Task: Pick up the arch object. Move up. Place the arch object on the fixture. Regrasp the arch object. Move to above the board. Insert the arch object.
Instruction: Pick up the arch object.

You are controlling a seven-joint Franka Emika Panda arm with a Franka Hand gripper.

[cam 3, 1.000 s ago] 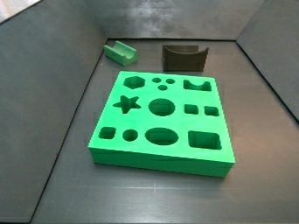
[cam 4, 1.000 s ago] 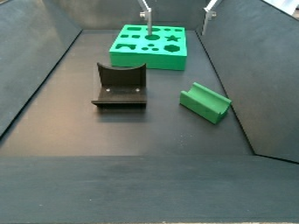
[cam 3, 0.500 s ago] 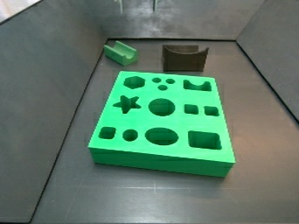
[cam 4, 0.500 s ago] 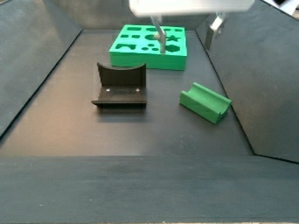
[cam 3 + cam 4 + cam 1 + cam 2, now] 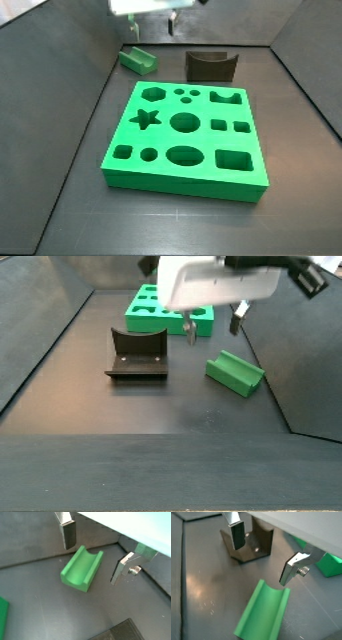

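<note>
Arch object first: you see a small bright green block lying on its side on the dark floor, its curved notch turned upward like a shallow trough, with nothing touching it. In a wrist view the same piece runs as a long green channel with raised rims on both long sides. In a side view it sits near the right wall, well apart from the board at the far end; in a side view it lies in the far left corner, close to the wall.

Your gripper hangs above the arch with its silver fingers spread wide and nothing between them; the arch lies below the gap, not gripped. In a side view the gripper shows just beyond the arch, between it and the board, under the pale wrist housing.

The fixture stands left of the arch, apart from it, with bare floor between them. In a side view the fixture stands behind the board, its dip facing up. Sloped dark walls close in on both sides; the widest bare floor lies in front of the fixture and arch.
</note>
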